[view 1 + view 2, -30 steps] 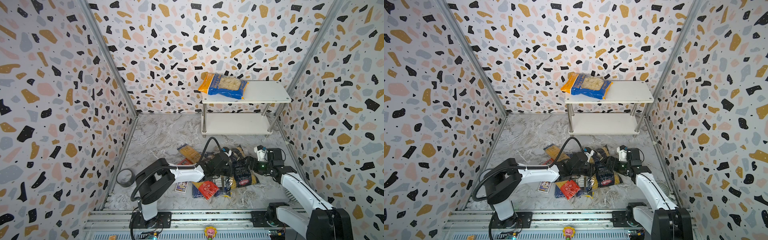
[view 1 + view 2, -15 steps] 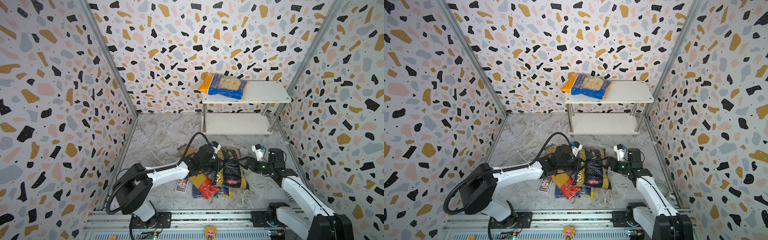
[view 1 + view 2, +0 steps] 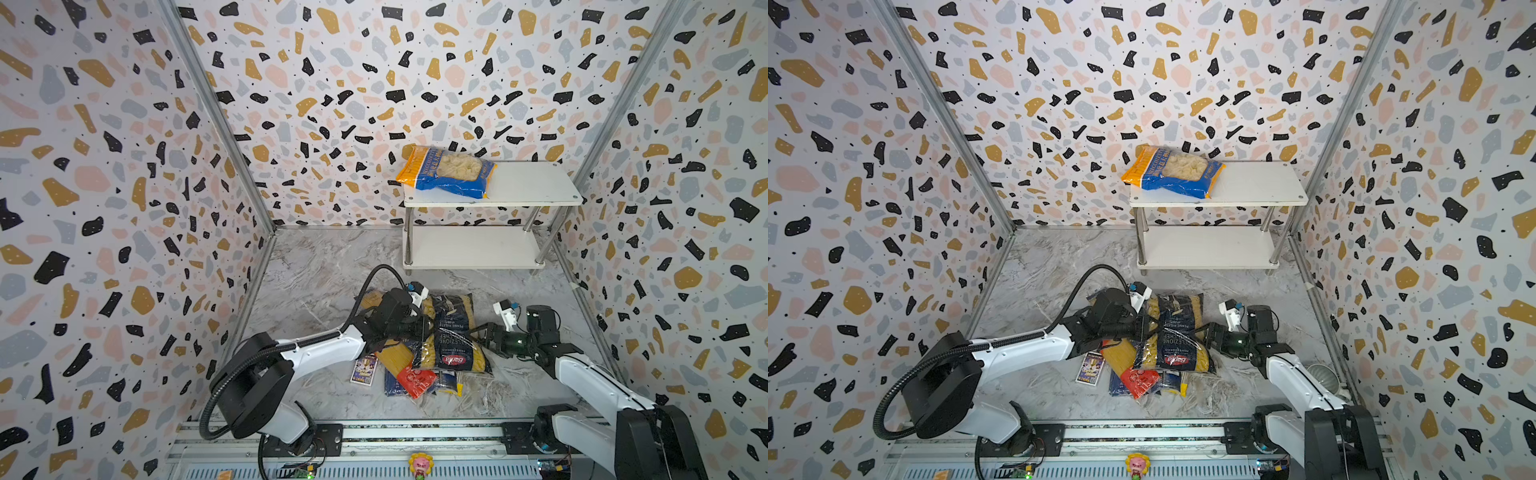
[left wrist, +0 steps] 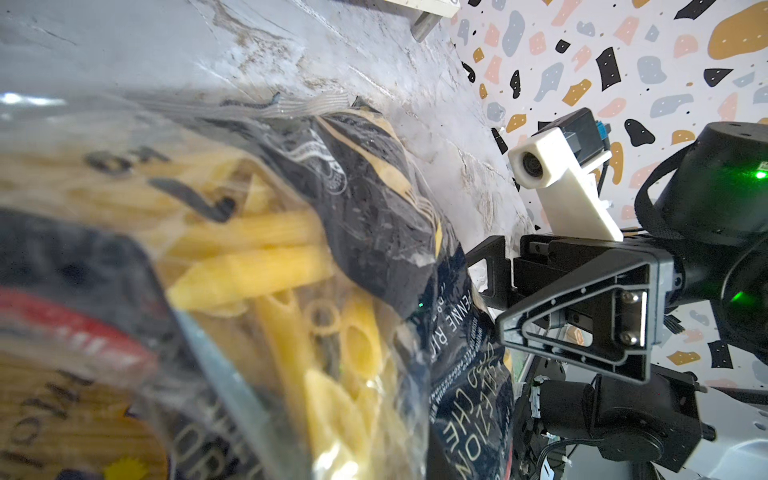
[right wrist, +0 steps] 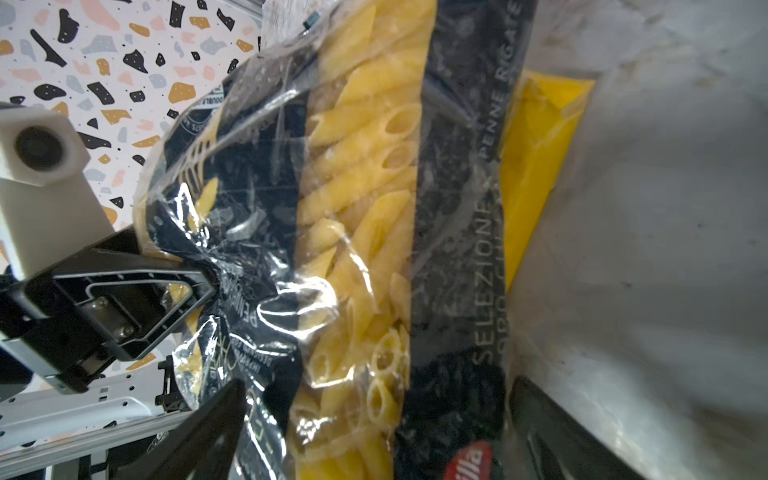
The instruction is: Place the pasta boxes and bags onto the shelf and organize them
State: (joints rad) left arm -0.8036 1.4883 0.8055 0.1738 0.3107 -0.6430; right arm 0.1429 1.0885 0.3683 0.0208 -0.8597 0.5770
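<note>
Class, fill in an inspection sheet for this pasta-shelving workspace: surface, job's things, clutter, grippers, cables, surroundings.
Surface: grey marbled tabletop, one heap toward its front.
Job's things: blue-orange bag of pale shells on the top board of the white two-tier shelf; dark navy plastic bag of yellow penne tops the heap of long spaghetti packs.
Clutter: small purple picture card beside the heap.
Grippers: left gripper shut on the penne bag's edge; right gripper open, fingers straddling the opposite edge.
Cables: black corrugated hose loops beside the left arm's base.
Surroundings: terrazzo-patterned walls; metal rail in front.

Penne bag (image 5: 361, 232) is glossy crinkled plastic; shelf (image 3: 532, 187) matt white (shiny chrome poles (image 3: 407, 237)).
</note>
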